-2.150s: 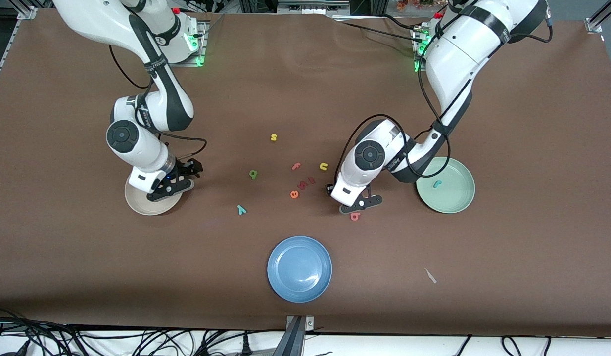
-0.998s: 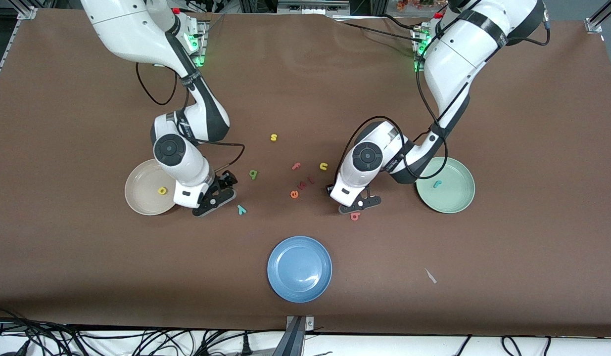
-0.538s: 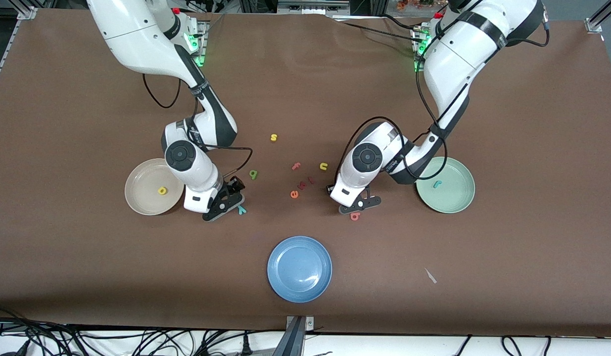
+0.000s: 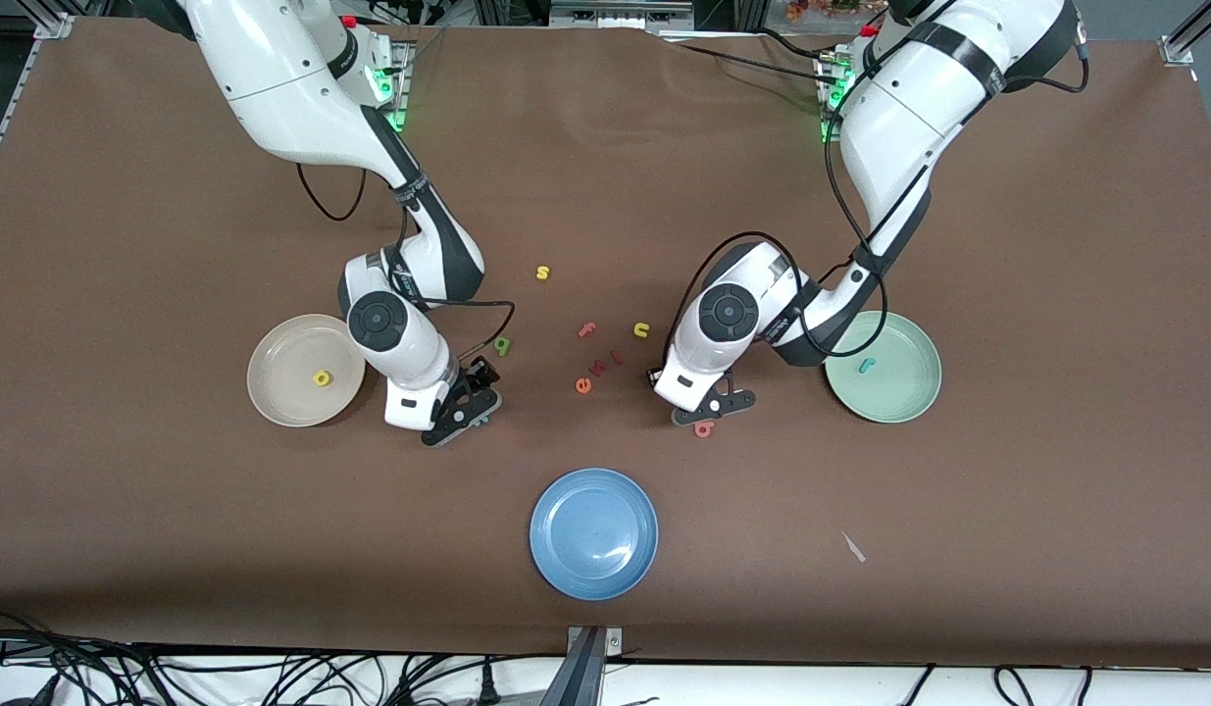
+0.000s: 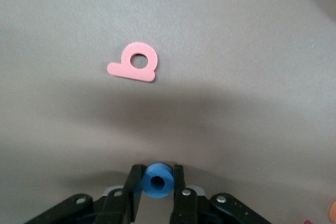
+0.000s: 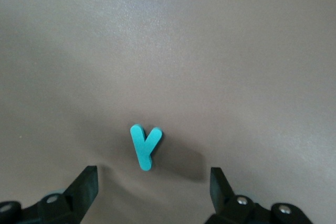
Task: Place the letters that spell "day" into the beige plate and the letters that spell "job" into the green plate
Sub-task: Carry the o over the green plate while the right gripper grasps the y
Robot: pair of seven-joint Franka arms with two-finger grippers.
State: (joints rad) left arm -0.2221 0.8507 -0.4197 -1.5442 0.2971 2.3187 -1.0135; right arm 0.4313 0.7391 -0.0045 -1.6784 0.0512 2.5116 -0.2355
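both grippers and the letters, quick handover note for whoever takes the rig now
Left gripper: shut on the blue o, beside the salmon b on the table.
Right gripper: open, low over the teal y.
Done: yellow a in the beige plate; teal j in the green plate.
Left: o and b to green; y and the dark green d to beige.

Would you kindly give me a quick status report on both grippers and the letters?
Left gripper shut on blue o, beside pink b. Right gripper open over teal y. Yellow a in beige plate. Nothing blocking.
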